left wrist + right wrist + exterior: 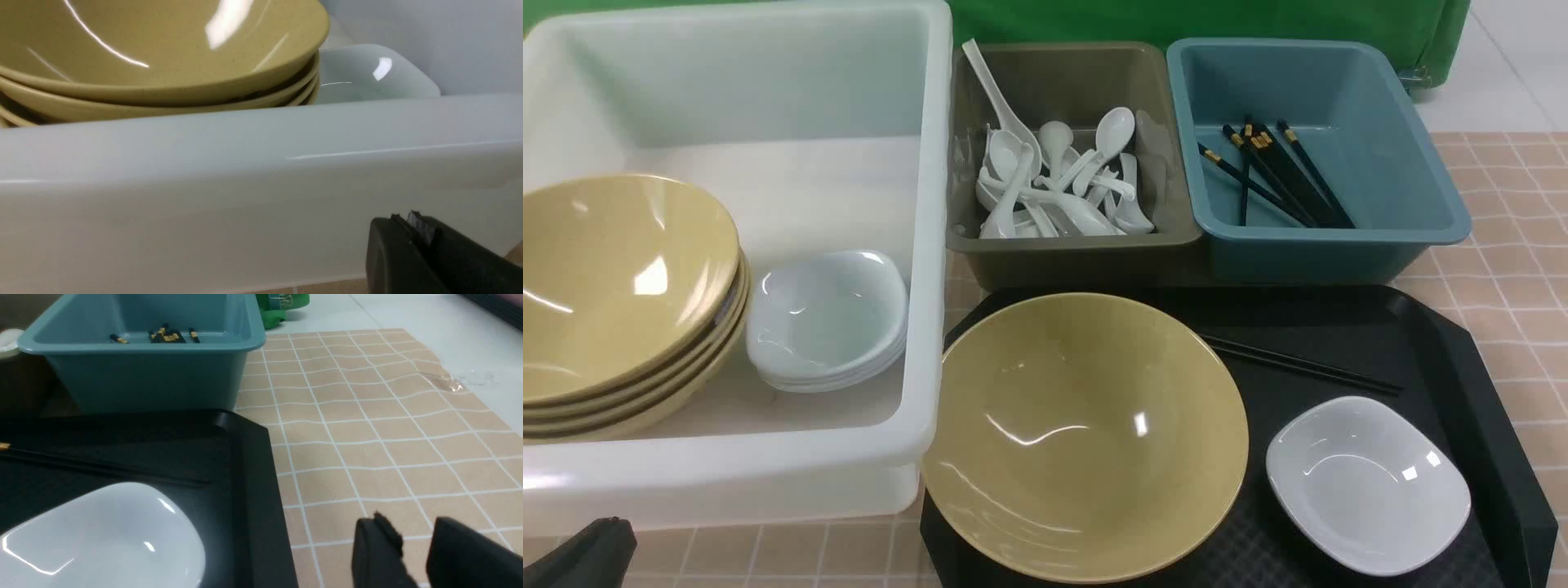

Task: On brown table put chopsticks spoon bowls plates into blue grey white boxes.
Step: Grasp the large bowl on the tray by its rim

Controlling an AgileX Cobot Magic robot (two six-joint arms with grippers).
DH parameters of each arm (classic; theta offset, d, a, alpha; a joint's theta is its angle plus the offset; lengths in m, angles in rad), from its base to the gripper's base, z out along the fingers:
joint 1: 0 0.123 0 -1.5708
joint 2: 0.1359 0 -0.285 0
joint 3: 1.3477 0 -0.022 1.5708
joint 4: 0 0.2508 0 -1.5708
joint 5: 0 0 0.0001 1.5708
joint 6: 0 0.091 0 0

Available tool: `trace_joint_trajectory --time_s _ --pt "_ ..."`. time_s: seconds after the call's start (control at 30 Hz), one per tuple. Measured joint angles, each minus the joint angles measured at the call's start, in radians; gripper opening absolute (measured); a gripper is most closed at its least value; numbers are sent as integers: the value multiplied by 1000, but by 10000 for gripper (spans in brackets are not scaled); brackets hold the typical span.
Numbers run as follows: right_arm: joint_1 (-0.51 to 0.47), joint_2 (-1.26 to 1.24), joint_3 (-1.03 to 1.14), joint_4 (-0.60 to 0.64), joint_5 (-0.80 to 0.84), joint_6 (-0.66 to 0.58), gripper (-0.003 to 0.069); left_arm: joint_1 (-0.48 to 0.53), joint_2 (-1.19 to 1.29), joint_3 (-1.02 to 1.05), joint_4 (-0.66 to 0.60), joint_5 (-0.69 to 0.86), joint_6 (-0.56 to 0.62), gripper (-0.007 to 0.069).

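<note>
On the black tray (1462, 343) sit a yellow bowl (1085, 433), a white plate (1368, 482) and a pair of black chopsticks (1298, 363). The white box (927, 269) holds stacked yellow bowls (621, 286) and stacked plates (827, 318). Several spoons (1054, 175) lie in the grey box (1078, 245), and several chopsticks (1282, 175) lie in the blue box (1421, 147). My left gripper (404, 218) is shut and empty, low outside the white box's near wall (204, 204). My right gripper (412, 526) is open and empty above the brown table (367, 428), beside the tray's edge (257, 477).
A green cloth (1176, 20) hangs behind the boxes. The brown mat ends on a pale table top at the far right. A strip of tape (443, 381) lies on the mat's edge.
</note>
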Motion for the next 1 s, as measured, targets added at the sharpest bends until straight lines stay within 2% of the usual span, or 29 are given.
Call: trace_joint_trajectory --time_s 1.0 --pt "0 0 0 0 0 0 237 0 0 3 0 -30 0 1"
